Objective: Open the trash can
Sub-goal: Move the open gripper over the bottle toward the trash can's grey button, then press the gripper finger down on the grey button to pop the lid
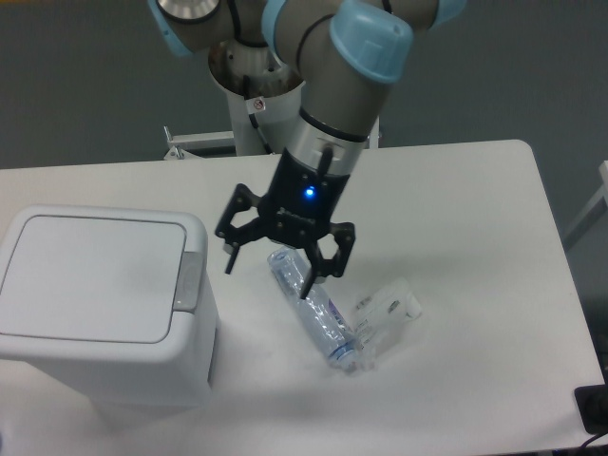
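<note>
The trash can [100,309] is a large boxy white bin at the front left of the table. Its flat lid [90,275] lies shut, with the grey push-button latch [191,282] on its right edge. My gripper [269,280] hangs above the table just right of the can, about level with the latch. Its black fingers [231,256] are spread apart and hold nothing. The right finger stands over a clear plastic bottle.
A clear crushed plastic bottle [313,312] lies on the white table [465,228] under and right of the gripper. A crumpled clear wrapper [388,309] lies beside it. The table's right edge is near the frame's right side.
</note>
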Motion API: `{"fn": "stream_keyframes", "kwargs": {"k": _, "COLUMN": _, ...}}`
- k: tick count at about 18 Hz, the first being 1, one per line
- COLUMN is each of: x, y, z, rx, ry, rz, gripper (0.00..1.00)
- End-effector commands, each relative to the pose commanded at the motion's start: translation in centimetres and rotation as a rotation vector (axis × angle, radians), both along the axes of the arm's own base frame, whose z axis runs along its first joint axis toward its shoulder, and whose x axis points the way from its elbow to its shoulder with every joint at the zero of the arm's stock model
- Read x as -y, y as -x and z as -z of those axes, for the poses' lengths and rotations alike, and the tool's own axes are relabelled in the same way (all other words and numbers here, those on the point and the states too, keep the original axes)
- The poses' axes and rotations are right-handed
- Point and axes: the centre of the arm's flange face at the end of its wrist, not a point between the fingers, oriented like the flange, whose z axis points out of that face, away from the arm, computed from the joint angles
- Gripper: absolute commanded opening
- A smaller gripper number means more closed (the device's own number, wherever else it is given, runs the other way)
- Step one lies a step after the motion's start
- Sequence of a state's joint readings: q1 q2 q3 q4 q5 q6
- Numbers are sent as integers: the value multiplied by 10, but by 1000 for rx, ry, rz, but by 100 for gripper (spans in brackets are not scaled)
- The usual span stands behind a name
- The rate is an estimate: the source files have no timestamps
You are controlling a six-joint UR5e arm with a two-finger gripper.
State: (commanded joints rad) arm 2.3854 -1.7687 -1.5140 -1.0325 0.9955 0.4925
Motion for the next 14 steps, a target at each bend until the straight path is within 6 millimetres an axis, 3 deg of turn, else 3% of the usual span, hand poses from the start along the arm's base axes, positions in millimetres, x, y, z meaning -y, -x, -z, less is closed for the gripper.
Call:
{"fn": "stream_keyframes", "kwargs": {"k": 10, "x": -8, "y": 5, "z": 15, "rx": -5, "ry": -1, "rz": -2, "gripper": 100}}
{"fn": "stream_keyframes", "kwargs": {"k": 14, "x": -12, "y": -3, "z": 16, "rx": 8, "ry": 4, "rz": -3, "gripper": 100}}
